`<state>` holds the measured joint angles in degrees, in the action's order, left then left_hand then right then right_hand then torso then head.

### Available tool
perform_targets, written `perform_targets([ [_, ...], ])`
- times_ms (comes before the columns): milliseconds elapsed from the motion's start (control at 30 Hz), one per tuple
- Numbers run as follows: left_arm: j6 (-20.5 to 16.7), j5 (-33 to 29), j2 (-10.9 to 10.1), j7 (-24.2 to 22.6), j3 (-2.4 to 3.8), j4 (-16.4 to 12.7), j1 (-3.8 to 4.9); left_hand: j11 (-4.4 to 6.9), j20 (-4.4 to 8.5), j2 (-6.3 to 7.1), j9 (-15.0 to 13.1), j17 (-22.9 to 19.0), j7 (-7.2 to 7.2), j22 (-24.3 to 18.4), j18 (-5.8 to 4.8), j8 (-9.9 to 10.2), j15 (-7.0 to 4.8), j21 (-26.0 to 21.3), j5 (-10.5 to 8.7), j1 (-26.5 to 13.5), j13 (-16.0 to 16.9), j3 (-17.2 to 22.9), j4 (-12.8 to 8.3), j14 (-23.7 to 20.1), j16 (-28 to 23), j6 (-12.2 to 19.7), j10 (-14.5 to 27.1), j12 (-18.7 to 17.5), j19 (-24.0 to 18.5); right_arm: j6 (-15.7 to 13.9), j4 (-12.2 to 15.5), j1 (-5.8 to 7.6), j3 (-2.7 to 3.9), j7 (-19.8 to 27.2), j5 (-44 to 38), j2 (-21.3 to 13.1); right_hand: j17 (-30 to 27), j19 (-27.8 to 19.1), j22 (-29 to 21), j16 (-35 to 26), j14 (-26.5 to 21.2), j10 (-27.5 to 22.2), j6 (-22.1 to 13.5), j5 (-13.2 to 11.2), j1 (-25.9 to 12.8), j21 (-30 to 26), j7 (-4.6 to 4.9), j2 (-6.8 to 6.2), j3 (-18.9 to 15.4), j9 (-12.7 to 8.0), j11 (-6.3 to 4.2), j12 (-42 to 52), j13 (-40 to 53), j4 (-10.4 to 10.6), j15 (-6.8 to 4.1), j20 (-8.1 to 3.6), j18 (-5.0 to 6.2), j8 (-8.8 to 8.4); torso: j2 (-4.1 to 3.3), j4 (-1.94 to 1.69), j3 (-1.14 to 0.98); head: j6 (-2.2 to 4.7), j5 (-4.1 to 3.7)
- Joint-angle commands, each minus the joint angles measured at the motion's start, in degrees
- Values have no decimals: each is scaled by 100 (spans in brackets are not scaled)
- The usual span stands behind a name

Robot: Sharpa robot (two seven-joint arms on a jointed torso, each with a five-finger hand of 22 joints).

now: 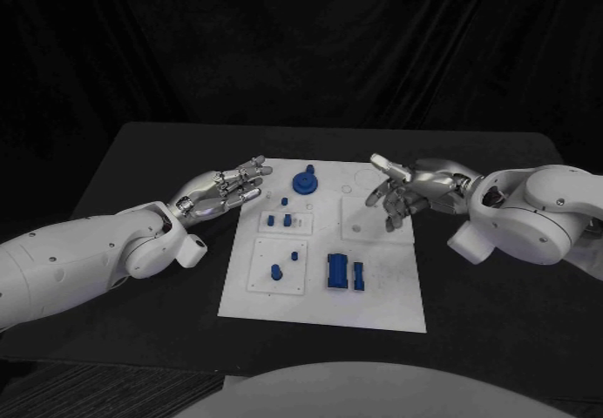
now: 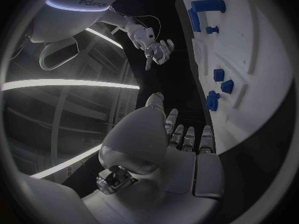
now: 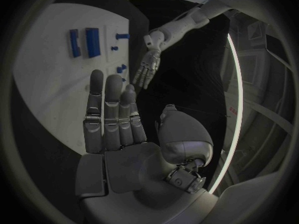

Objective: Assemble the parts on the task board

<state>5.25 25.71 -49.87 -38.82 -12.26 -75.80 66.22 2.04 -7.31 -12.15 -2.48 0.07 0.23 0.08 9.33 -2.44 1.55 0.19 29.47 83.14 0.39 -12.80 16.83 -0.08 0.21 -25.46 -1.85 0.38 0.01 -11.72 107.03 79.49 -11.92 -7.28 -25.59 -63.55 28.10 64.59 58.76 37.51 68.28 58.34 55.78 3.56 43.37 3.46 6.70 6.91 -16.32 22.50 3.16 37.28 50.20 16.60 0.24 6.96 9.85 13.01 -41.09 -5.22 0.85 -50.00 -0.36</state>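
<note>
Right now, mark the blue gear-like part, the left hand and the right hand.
blue gear-like part (image 1: 304, 182): head view, its round top.
left hand (image 1: 226, 192): head view, middle of the palm.
right hand (image 1: 404, 190): head view, middle of the hand.

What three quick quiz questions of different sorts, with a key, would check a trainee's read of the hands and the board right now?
1. True or false: the left hand holds a blue part.
2. Multiple choice: the gear-like part lies at the board's A) far end, B) near end, C) off the board on the table.
3. Fill in: the right hand hovers over the board's ____ edge, fingers spread.

Key: 1 false, both hands are empty and open. 2 A. 3 right.
</note>
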Motion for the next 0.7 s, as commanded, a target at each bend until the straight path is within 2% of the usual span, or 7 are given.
perform_targets([
  [33, -93, 2, -31, -485, 3, -74, -13, 42, 68, 1, 1, -7, -44, -8, 45, 2, -64, -19, -90, -69, -1, -56, 1, 8, -21, 42, 26, -1, -1, -520, -206, -55, 0, 1932, 916, 45, -784, -1442, -788, -1584, -1516, -1275, -470, 1, 296, 22, 157, -202, -75, -226, 611, -1577, -1053, -15, 675, 420, -299, -320, 5, 4, 0, 0, 9],
  [67, -129, 2, -45, -494, 3, -98, -14, 44, 80, 0, 2, -7, -48, -8, 43, 3, -73, -19, -129, -87, -2, -68, 2, 8, -21, 53, 32, -2, -1, -479, -280, -91, 0, 2119, 967, 65, -1241, -2597, -1448, -2315, -2267, -1698, -815, -39, 316, 111, -12, -407, 197, -413, 1018, -2232, -1758, 63, 1124, 646, -410, -519, 9, -2, 5, 0, 2],
  [100, -163, 2, -57, -505, 3, -117, -14, 46, 98, -5, 1, -7, -52, -8, 41, 2, -92, -19, -189, -120, -3, -87, 4, 8, -21, 56, 38, -3, -1, -449, -335, -125, 0, 2257, 1000, 83, -1374, -2974, -1637, -2537, -2606, -1956, -991, -54, 304, -25, -103, -491, 306, -480, 1105, -2428, -1944, 49, 1238, 722, -467, -610, 10, -3, 5, 0, -2],
  [167, -279, 2, -88, -551, 3, -163, -15, 83, 164, -9, 7, -7, -84, -8, 45, 8, -169, -19, -421, -295, -4, -183, -2, 8, -21, 123, 45, -4, -1, -407, -448, -212, 0, 2552, 1053, 133, -1806, -4978, -3471, -3151, -3912, -2999, -1604, -26, 276, -31, -419, -730, 572, -686, 774, -2970, -2370, 23, 1277, 940, -624, -885, 14, -7, 4, 0, -14],
  [267, -429, 2, -104, -638, 3, -194, -15, 139, 256, -13, 21, -7, -156, -8, 62, 24, -279, -19, -850, -556, -7, -317, -2, 8, -21, 284, 58, -7, -1, -391, -629, -380, -1, 3020, 1104, 239, -2574, -6376, -5536, -3606, -6255, -4815, -3529, -62, 381, -308, -1184, -1008, 861, -1416, 305, -3458, -3626, 40, 838, 969, -622, -1023, 24, 0, -12, 0, -11],
  [500, -700, 2, -114, -937, 3, -280, -16, 327, 359, 26, 31, -7, -356, -8, 86, 34, -423, -19, -1501, -895, -3, -491, -12, 8, -21, 465, 45, -3, -1, -546, -846, -688, -1, 3736, 1098, 381, -2806, -6459, -5876, -3748, -6821, -5513, -4007, -27, 598, -346, -1513, -1026, 915, -1706, -349, -3491, -4348, 43, 261, 708, -520, -1007, 155, 2, -20, 0, -40],
  [700, -820, 2, -126, -1041, 3, -349, -16, 386, 386, 28, 34, -7, -408, -8, 85, 38, -438, -19, -1470, -894, -6, -491, -13, 8, -21, 486, 56, -6, -1, -565, -949, -794, -2, 3960, 951, 451, -2810, -6459, -5876, -3751, -6828, -5563, -3974, -9, 657, -346, -1448, -999, 915, -1789, -290, -3383, -4457, 44, 51, 478, -436, -931, 196, 27, -49, 0, -14],
])
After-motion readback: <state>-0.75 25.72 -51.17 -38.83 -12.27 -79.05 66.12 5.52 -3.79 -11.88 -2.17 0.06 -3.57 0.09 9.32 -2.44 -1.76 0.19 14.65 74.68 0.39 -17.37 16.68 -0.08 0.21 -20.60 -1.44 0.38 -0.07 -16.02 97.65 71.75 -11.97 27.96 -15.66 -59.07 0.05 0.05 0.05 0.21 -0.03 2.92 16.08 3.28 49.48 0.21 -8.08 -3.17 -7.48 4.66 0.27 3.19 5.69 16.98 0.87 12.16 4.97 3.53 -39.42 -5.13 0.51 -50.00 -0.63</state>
